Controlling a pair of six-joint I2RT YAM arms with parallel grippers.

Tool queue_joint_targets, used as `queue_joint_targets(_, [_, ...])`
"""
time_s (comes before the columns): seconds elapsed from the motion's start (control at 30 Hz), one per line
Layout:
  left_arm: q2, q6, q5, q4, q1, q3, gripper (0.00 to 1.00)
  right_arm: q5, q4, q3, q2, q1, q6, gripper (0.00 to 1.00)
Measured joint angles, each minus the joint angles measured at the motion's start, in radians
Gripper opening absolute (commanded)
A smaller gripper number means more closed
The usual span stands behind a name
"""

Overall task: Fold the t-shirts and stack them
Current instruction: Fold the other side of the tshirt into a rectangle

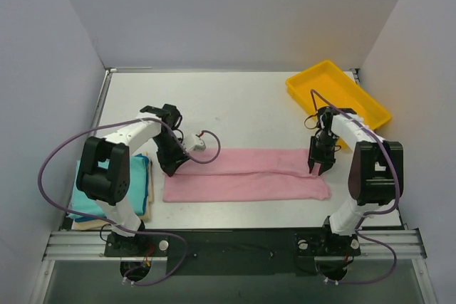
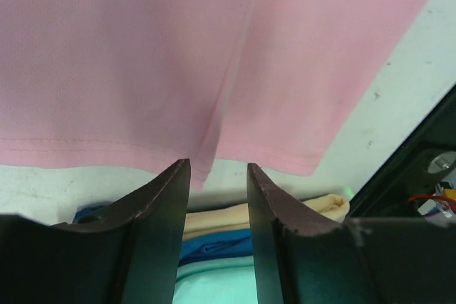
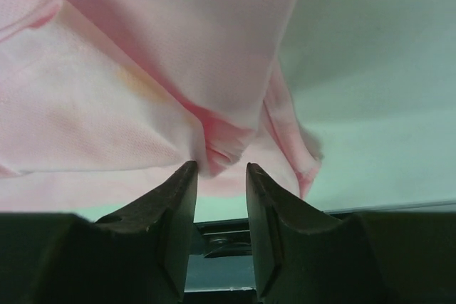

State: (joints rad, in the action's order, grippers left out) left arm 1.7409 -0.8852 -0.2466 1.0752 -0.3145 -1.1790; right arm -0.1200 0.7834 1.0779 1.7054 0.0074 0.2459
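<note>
The light pink t-shirt (image 1: 246, 174) lies folded into a long strip across the table's middle. My left gripper (image 1: 173, 169) is at its left end, jaws open, and the shirt's hem (image 2: 178, 55) hangs just past the tips (image 2: 219, 169). My right gripper (image 1: 318, 167) is at the strip's right end, jaws open, with bunched pink cloth (image 3: 142, 69) touching the tips (image 3: 221, 169). The teal t-shirt (image 1: 140, 174) lies folded on the cream t-shirt (image 1: 149, 194) at the left, partly hidden by my left arm. Both show in the left wrist view, cream (image 2: 214, 220) and teal (image 2: 214, 282).
A yellow plastic tray (image 1: 338, 94) stands at the back right corner. White walls enclose the table on three sides. The black rail (image 1: 235, 243) with the arm bases runs along the near edge. A white connector (image 1: 196, 142) on a cable is mounted on my left gripper's wrist.
</note>
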Motion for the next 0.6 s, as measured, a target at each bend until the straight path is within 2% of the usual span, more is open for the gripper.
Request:
queue_joint_targets(0.1, [-0.002,-0.042,-0.033,0.089,0.0,-0.059,0.47,0.035,0.022,0.0,-0.05,0.0,0.009,0.33])
queue_joint_targets(0.13, [-0.004,-0.048,-0.048,0.111,0.0,-0.085,0.38,0.05,0.03,0.002,-0.074,0.002,0.01,0.28])
queue_joint_targets(0.17, [-0.004,-0.05,-0.063,0.127,0.0,-0.113,0.32,0.067,0.04,0.007,-0.096,0.012,0.012,0.14])
queue_joint_targets(0.2, [-0.005,-0.041,-0.076,0.13,0.0,-0.139,0.18,0.088,0.05,0.018,-0.115,0.019,0.013,0.08])
queue_joint_targets(0.23, [-0.005,-0.021,-0.085,0.124,0.0,-0.161,0.11,0.108,0.057,0.035,-0.129,0.034,0.013,0.0])
queue_joint_targets(0.43, [0.008,0.127,-0.063,-0.045,0.0,-0.164,0.08,0.092,-0.02,0.117,-0.09,0.17,0.019,0.0])
queue_joint_targets(0.6, [0.026,0.166,0.011,-0.182,0.0,-0.037,0.07,0.054,-0.106,0.084,0.048,0.143,0.051,0.0])
